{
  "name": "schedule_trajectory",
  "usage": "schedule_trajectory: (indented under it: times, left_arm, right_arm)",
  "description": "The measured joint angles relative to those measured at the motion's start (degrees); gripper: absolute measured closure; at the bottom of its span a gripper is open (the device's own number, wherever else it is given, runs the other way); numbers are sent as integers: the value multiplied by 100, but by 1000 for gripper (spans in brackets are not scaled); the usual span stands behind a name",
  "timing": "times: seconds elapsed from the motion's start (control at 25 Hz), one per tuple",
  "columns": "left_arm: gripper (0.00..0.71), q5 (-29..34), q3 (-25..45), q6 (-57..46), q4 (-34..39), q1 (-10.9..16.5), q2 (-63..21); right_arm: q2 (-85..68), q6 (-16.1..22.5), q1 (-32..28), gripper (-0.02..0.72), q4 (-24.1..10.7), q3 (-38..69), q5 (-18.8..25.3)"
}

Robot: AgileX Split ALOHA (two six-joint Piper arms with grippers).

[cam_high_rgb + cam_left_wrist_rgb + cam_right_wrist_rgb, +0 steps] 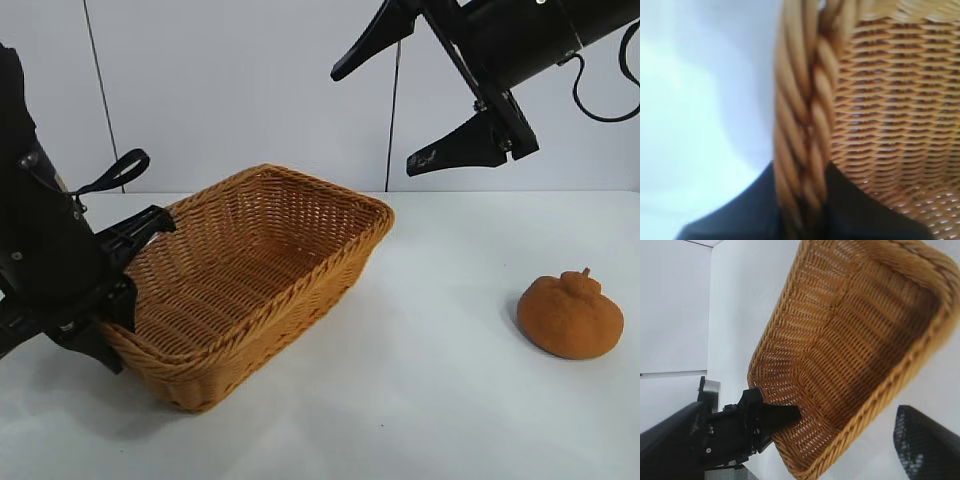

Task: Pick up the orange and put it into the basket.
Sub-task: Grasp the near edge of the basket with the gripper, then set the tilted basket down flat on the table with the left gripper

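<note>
Left to right. The left gripper (125, 262) stands at the near short end of the basket (300, 205), its jaws narrowed astride the braided rim (805, 125), one finger inside the basket and one outside; the left wrist view shows the rim running between the two dark finger bases. The pads grip the wicker. Beyond this gripper the basket stretches away to the right, with nothing visible inside it.

The right gripper (420, 105) hangs high above the basket's far corner, jaws spread wide and holding nothing. The orange (570, 315) rests on the table (440, 400), well below and to the right of this gripper and well apart from the basket.

Step in hand, as judged: gripping the basket to move it; the fruit is not yet approached. The next move calls for the left gripper to shift the basket by its rim. The orange appears in neither wrist view.
</note>
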Motion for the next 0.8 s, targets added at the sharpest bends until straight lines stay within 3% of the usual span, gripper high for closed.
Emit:
schedule_trajectory:
  times: [0.28,0.48,0.6,0.8]
  left_arm:
    - [626,546,-565,957,-111,781,-136]
    - [626,858,-1120,2264,-897,1243,-37]
    - [626,1418,-1646,3153,-1103,1404,273]
    - [626,2279,-2500,4612,-1129,1411,755]
  right_arm:
    - [0,0,0,10,0,0,43]
    - [0,0,0,10,-11,0,57]
    - [0,0,0,10,-11,0,57]
    - [0,0,0,10,-11,0,57]
